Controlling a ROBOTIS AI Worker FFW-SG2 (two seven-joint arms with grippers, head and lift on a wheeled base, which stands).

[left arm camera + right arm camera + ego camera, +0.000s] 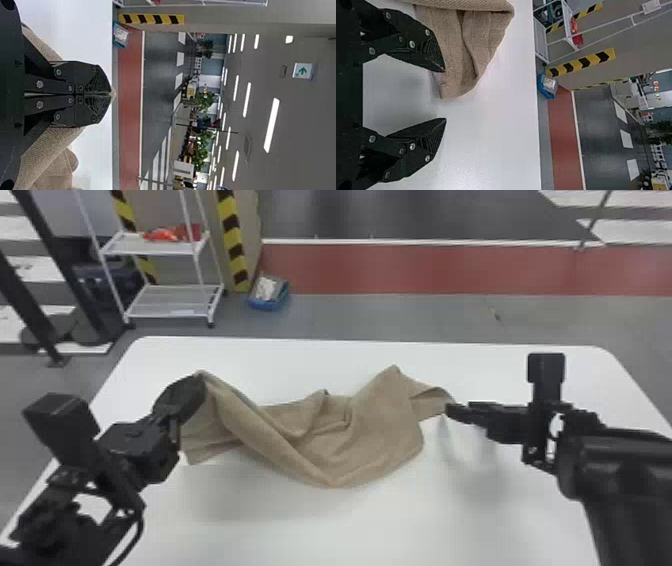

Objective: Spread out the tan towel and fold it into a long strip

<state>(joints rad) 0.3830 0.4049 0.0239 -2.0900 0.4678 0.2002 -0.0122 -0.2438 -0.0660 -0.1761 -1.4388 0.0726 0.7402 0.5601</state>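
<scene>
The left gripper (110,94) clamps a corner of the tan towel (382,430), bunched on the table (350,525). The right gripper (445,95), fingers apart, sits at its opposite end; closure beyond the edge could miss fabric, causing lopsided spreading.

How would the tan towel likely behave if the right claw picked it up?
The tan towel would probably hang limp rather than hold a shape, since it already droops in soft folds from the left claw. Its coarse weave suggests it shouldn't slip easily. Lying crumpled, it may trail loose folds.
</scene>
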